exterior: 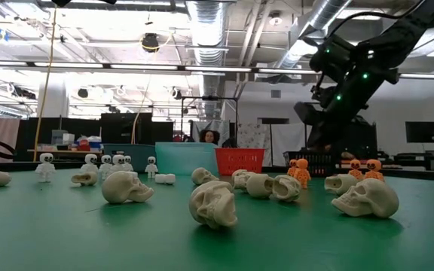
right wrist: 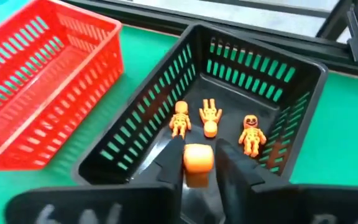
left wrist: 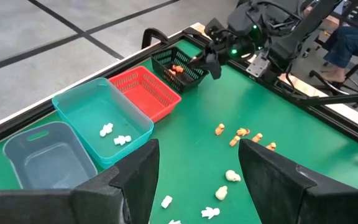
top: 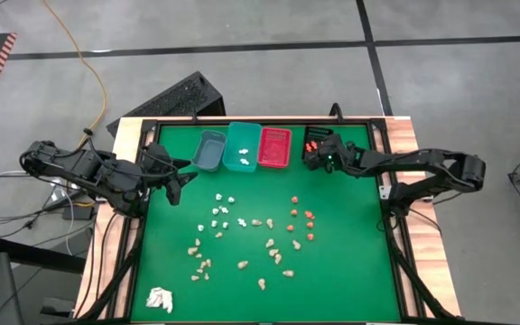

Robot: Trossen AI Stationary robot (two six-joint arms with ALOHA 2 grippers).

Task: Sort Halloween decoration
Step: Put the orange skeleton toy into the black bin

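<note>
— While the right gripper [right wrist: 199,167] hangs over the black bin [right wrist: 166,93], what does the piece in it look like?

— A small orange figure [right wrist: 198,160], blocky from this angle. It sits between the two fingers [right wrist: 169,163], which stand only slightly apart, close against its sides; I cannot tell whether they are pressing it.

— And where is that above the bin?

— Over the near end, above the rim. Three orange skeletons [right wrist: 209,116] lie flat on the bin floor just beyond it, side by side.

— What about the other pieces?

— Scattered on the green table [top: 341,271]: white skeletons [top: 219,213] toward the left, tan skulls [top: 273,254] in the middle, a few orange figures [top: 306,224] on the right. Two white ones [left wrist: 114,135] lie in the teal bin [left wrist: 79,102].

— What surrounds the black bin?

— A red bin [right wrist: 17,68] is just beside it, then the teal one, then a grey bin [left wrist: 17,146], all in a row at the table's far edge. A white papery wad [top: 159,299] lies in the near left corner.

— The left gripper [left wrist: 197,171]?

— Waiting, fingers partly open and empty, above the left side of the table.
</note>
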